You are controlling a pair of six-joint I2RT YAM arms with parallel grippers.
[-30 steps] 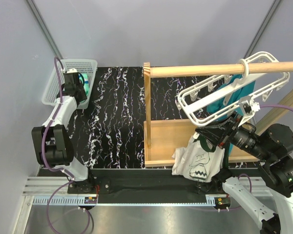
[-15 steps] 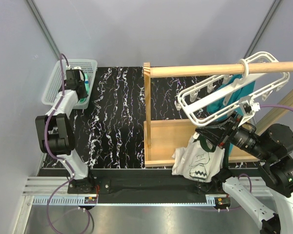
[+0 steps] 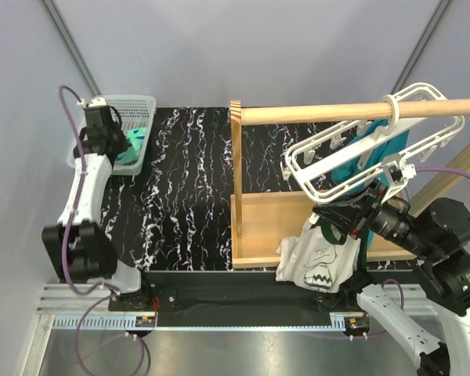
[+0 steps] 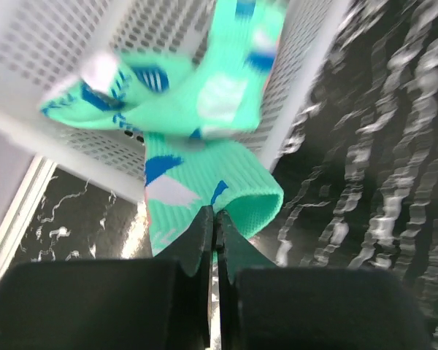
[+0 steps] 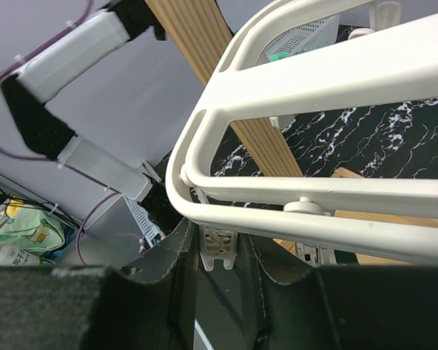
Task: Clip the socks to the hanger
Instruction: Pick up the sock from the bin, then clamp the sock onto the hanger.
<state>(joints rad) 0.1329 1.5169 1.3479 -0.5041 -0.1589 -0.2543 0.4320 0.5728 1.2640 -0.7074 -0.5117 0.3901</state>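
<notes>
Nearest the arm bases, a white printed T-shirt (image 3: 317,262) hangs at the front of the wooden rack. Just beyond it, the right pincer (image 5: 217,244) has its jaws partly open, closed around a small clip (image 5: 212,257) at a corner of the white hanger (image 5: 336,80). The hanger is tilted and hangs by its ring from the wooden rod (image 3: 329,113). A teal garment (image 3: 376,153) hangs under the frame.

Farther back, at the left corner of the black marbled tabletop (image 3: 188,180), stands a white mesh basket (image 3: 133,102). The left pincer (image 4: 214,219) is over the basket's near side. Its jaws are fully closed, pinching the cuff of a mint-green sock (image 4: 197,182). More socks (image 4: 197,102) lie in the basket beyond it, blurred in the wrist view.
</notes>
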